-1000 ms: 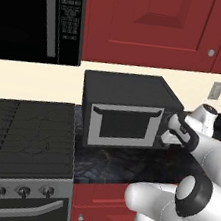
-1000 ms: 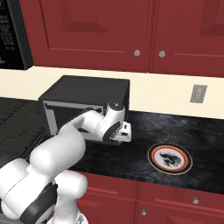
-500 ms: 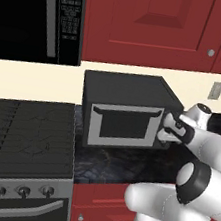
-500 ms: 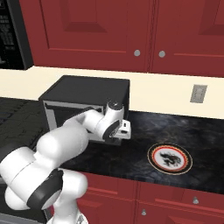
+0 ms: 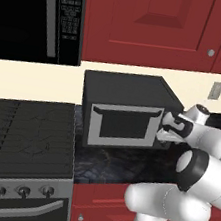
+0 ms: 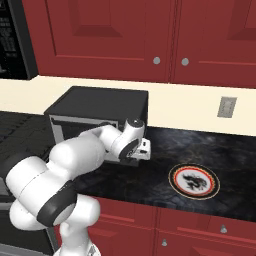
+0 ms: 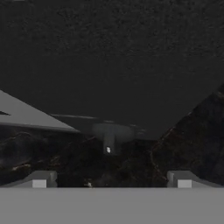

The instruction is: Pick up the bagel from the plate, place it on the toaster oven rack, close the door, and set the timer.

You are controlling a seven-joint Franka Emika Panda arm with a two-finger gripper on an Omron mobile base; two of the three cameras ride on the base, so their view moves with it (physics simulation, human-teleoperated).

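Note:
The black toaster oven [image 5: 125,92] [image 6: 100,102] stands on the dark counter with its silver-framed door [image 5: 122,127] shut. My gripper [image 5: 161,133] is at the right end of the oven's front, pointing at it. In the hand view a small grey knob [image 7: 109,136] on the oven's dark face lies straight ahead between my open fingertips [image 7: 40,180], and nothing is held. The round plate [image 6: 194,181] lies on the counter to the oven's right with nothing on it. The bagel and the rack are hidden.
A black microwave [image 5: 36,15] hangs at the upper left. The stove [image 5: 22,139] with dark grates adjoins the oven's left side. Red cabinets [image 6: 150,40] run above, and a wall outlet [image 6: 226,106] sits behind the plate.
My hand has edged a little left toward the oven's front, and the arm's elbow has risen. The jaws stay open.

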